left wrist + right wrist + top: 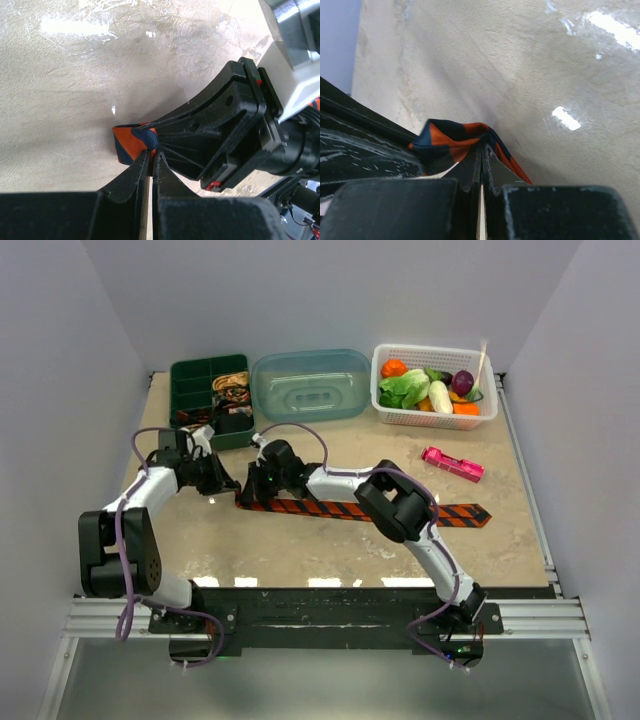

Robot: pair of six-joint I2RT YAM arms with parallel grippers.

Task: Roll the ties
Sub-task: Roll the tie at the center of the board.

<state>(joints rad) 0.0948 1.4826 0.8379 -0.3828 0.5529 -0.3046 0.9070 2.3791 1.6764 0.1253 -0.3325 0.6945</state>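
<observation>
An orange tie with dark diagonal stripes (325, 508) lies flat across the middle of the table, its wide tip at the right. Both grippers meet at its narrow left end. My left gripper (231, 489) is shut on that end; in the left wrist view its closed tips (151, 153) pinch a folded bit of the tie (126, 144). My right gripper (259, 483) is shut on the same end from the other side, and in the right wrist view its tips (483, 148) clamp raised, bunched fabric (454, 138). Small coiled ties (232, 389) sit in a green box.
At the back left stands the green compartment box (190, 375), beside it a translucent blue lidded container (311, 386), then a white basket of toy vegetables (437, 415). A pink gadget (452, 464) lies on the table right of centre, behind the tie.
</observation>
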